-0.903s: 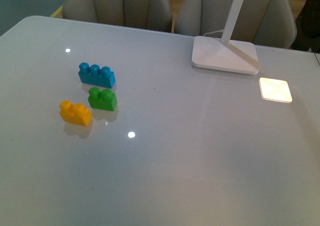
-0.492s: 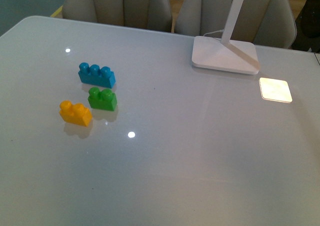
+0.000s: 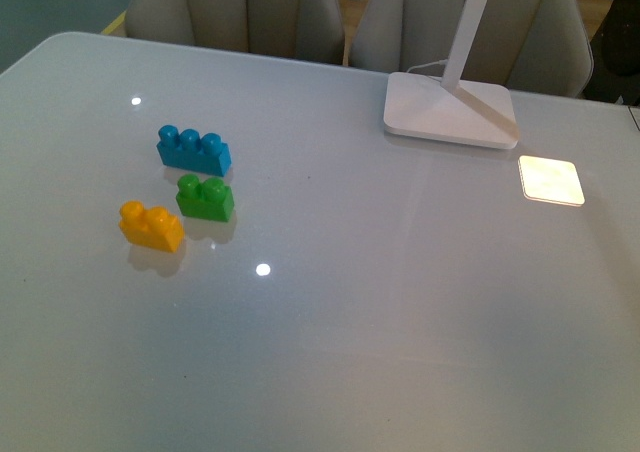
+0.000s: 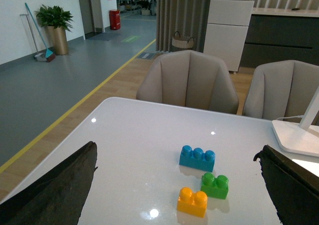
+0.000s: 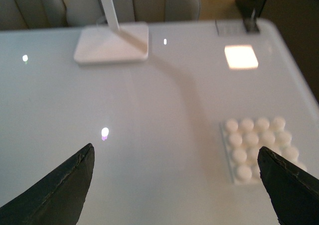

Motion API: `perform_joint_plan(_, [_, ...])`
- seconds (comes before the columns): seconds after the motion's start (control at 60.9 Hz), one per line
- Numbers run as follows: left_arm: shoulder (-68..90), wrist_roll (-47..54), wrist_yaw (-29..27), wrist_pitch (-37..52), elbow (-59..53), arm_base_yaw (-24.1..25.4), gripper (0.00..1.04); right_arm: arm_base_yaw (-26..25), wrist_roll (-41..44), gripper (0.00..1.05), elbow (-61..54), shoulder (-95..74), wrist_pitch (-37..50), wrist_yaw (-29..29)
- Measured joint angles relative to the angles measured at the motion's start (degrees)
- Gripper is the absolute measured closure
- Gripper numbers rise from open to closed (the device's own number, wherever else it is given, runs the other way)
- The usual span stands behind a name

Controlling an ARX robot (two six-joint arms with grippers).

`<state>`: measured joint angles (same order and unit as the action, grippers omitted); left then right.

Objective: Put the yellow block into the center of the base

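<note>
The yellow block (image 3: pixel 152 226) lies on the white table at the left, studs up; it also shows in the left wrist view (image 4: pixel 192 201). The white studded base (image 5: pixel 259 148) shows only in the right wrist view, flat on the table; it is out of the front view. My left gripper (image 4: pixel 182 197) is open and empty, above the table with the yellow block between its jaws' line of sight. My right gripper (image 5: pixel 177 185) is open and empty, its one jaw close to the base. Neither arm shows in the front view.
A green two-stud brick (image 3: pixel 205 198) and a blue three-stud brick (image 3: pixel 193 150) sit just behind the yellow block. A white lamp foot (image 3: pixel 450 110) stands at the back right, with a glowing square patch (image 3: pixel 551 180) beside it. Chairs stand behind the table.
</note>
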<state>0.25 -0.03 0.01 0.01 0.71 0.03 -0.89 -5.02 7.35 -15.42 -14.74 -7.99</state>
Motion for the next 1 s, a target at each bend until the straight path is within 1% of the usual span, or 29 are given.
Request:
perform_joint_plan(0.066, [0.0, 0.0, 0.0, 0.0, 0.0, 0.0, 0.07, -6.2, 0.6, 0.09, -0.6, -6.8, 4.6, 5.2])
perform_joint_plan(0.098, [0.0, 0.0, 0.0, 0.0, 0.0, 0.0, 0.07, -10.6, 1.7, 0.09, -1.0, -10.3, 9.1, 9.1])
perform_joint_plan(0.148, [0.0, 0.0, 0.0, 0.0, 0.0, 0.0, 0.07, -15.3, 3.3, 0.09, -1.3, -14.2, 14.0, 13.3])
perform_joint_plan(0.181, [0.0, 0.0, 0.0, 0.0, 0.0, 0.0, 0.07, -20.1, 4.9, 0.09, -1.3, -18.8, 19.2, 17.6])
perform_joint_plan(0.197, [0.0, 0.0, 0.0, 0.0, 0.0, 0.0, 0.07, -21.3, 5.1, 0.09, -1.3, -20.0, 20.5, 18.6])
perform_joint_plan(0.23, [0.0, 0.0, 0.0, 0.0, 0.0, 0.0, 0.07, -26.0, 7.2, 0.09, -1.3, -25.6, 25.9, 22.2])
perform_joint_plan(0.279, [0.0, 0.0, 0.0, 0.0, 0.0, 0.0, 0.07, -30.1, 9.2, 0.09, -1.4, -31.4, 31.1, 25.0])
perform_joint_plan(0.328, [0.0, 0.0, 0.0, 0.0, 0.0, 0.0, 0.07, -35.3, 12.5, 0.09, -1.4, -40.7, 38.8, 28.3])
perform_joint_plan(0.345, [0.0, 0.0, 0.0, 0.0, 0.0, 0.0, 0.07, -37.3, 14.1, 0.09, -1.5, -45.3, 42.8, 29.7])
perform_joint_plan(0.41, [0.0, 0.0, 0.0, 0.0, 0.0, 0.0, 0.07, -41.5, 18.2, 0.09, -1.1, -55.8, 51.3, 32.9])
perform_joint_plan(0.525, [0.0, 0.0, 0.0, 0.0, 0.0, 0.0, 0.07, -46.6, 22.0, 0.09, 1.8, -72.7, 62.0, 34.8])
perform_joint_plan(0.657, [0.0, 0.0, 0.0, 0.0, 0.0, 0.0, 0.07, -49.7, 24.7, 0.09, 7.1, -89.0, 69.6, 37.2])
perform_joint_plan(0.837, [0.0, 0.0, 0.0, 0.0, 0.0, 0.0, 0.07, -50.5, 26.4, 0.09, 13.7, -101.8, 71.1, 38.9])
perform_joint_plan(1.001, [0.0, 0.0, 0.0, 0.0, 0.0, 0.0, 0.07, -48.8, 27.5, 0.09, 20.3, -109.8, 71.1, 38.9])
